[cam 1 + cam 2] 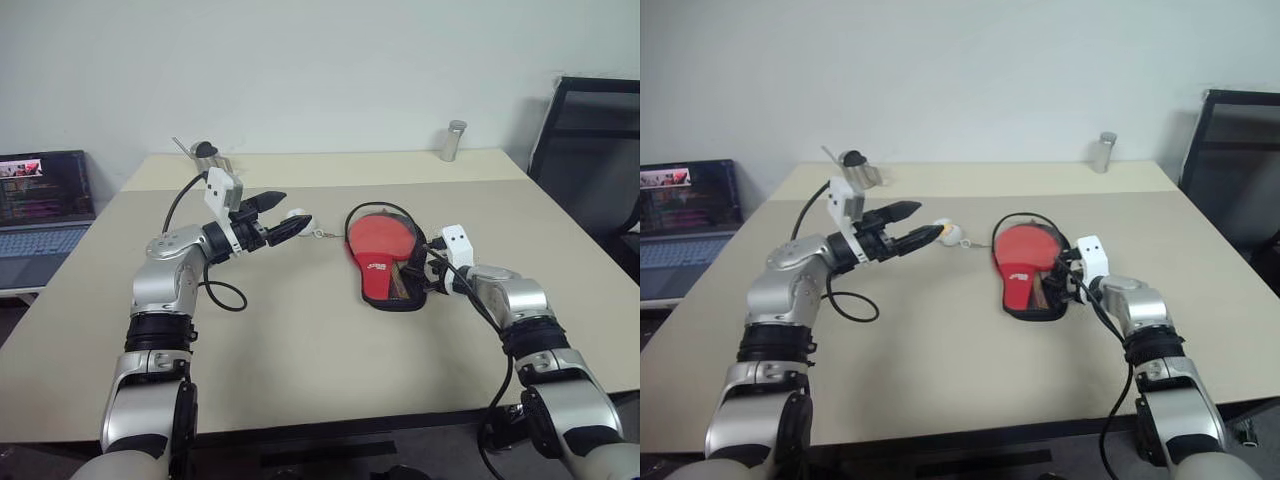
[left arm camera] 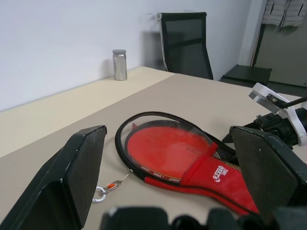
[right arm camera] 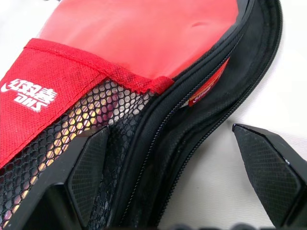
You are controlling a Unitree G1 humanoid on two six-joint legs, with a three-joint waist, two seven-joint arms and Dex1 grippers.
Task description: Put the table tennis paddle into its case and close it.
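Two steps, first looks done: table tennis paddle (image 1: 381, 237) inside case (image 1: 386, 277) on table (image 1: 300, 340). Zip gaping; closing left. My right pincer (image 3: 172, 158) wide open astride case edge; left pincer (image 1: 283, 222) open, empty.

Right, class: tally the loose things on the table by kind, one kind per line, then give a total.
Paddle case, red and black: 1
Metal canister: 1
Keyring: 1
Small watering can with a black knob: 1
Total: 4
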